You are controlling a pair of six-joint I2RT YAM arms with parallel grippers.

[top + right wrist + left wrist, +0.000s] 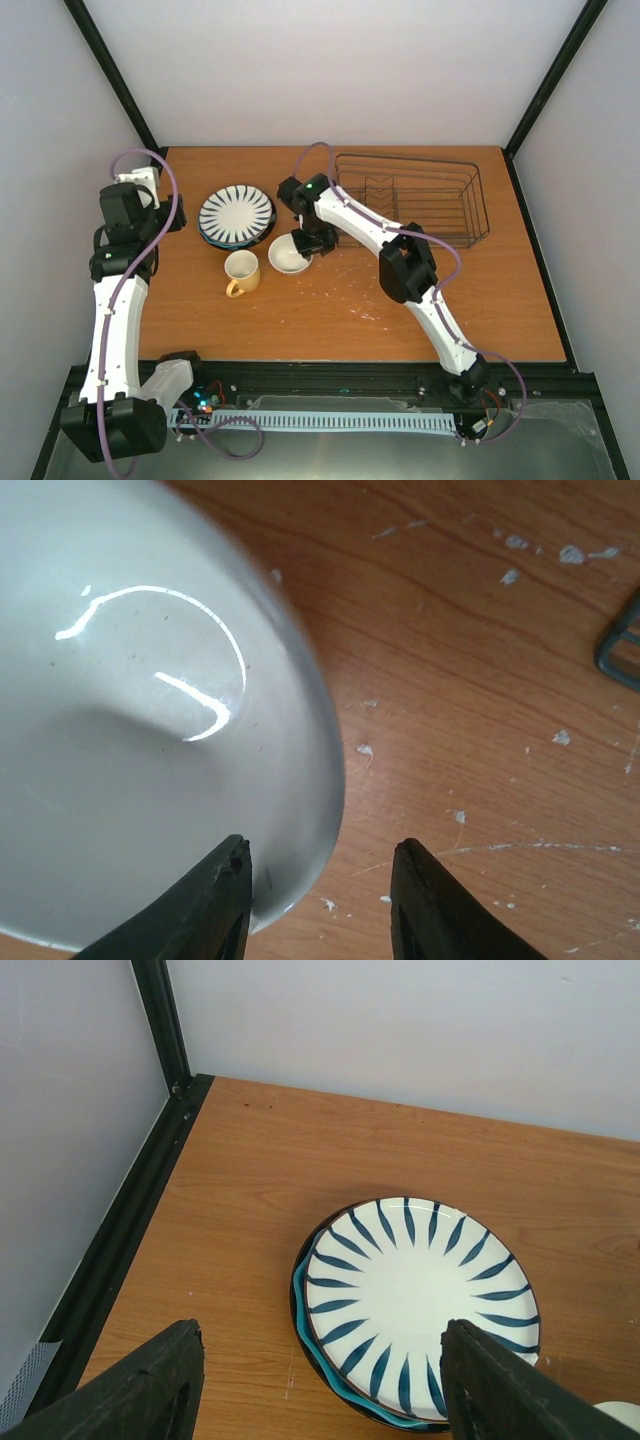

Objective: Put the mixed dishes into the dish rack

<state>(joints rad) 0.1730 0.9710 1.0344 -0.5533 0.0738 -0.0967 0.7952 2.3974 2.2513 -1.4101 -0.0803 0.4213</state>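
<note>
The right arm is stretched forward from its base and angled away from the dish rack (470,200), with the elbow raised and the wrist bent downward. The right claw (315,240) is lowered onto the small white bowl (288,255), which sits upright on the surface (350,320) near the rack's near left corner, outside it. In the wrist view the fingers (225,900) are seen apart, straddling the bowl's rim: one is placed over the inside, the other outside over bare wood. Wood is visible between the rim and the outer finger, so no clamp on the bowl is seen.

The left arm is raised from its base along the edge of the surface farthest from the rack. It is folded at the top, with the wrist turned toward the rack. The left claw (320,1330) is held above the surface just beside the striped plate (237,214), fingers spread wide, with nothing gripped between them.

The striped plate is stacked on a teal plate (305,1315); the stack lies flat, farther from the rack than the bowl. A yellow mug (241,270) stands upright just beside the bowl, on the side away from the rack. The mug and bowl do not touch.
</note>
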